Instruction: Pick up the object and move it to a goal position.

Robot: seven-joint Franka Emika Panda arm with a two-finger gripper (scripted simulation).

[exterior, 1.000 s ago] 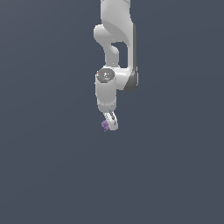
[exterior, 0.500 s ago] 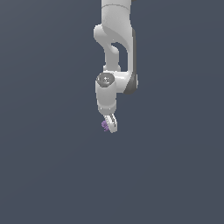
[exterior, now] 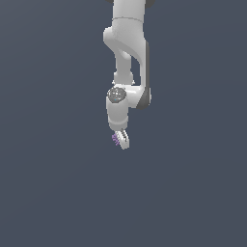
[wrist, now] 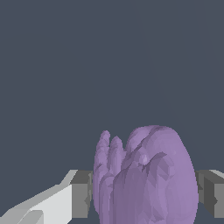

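So in the exterior view there's basically nothing but flat dark grey-blue all around, and the white robot arm (exterior: pixel 126 53) hangs down from the top edge, a bit right of centre. It bends at a rounded joint with a grey disc on it, then narrows down to the gripper (exterior: pixel 122 140) at the very bottom. Poking out on the exterior view's left side of the fingertips is the purple object (exterior: pixel 116 139), tiny compared to the arm, just a few ridged purple bits visible next to the white finger. It looks like it's still resting where it lay, though honestly the background is so uniform that I can't tell where the floor would even be.

The wrist view makes the setup way clearer. Going across: there's a white finger with a grey pad (wrist: pixel 81 194), then the purple lump (wrist: pixel 146 177) filling the gap, then the other grey pad (wrist: pixel 210 192) at the far edge. The lump is rounded and tall, with a row of thin ridges along one side and a smoother bulging body on the other. Both pads sit close to its sides, but the gripper is still open around the object, not clamped on it yet. Beyond it, only the same plain dark grey.
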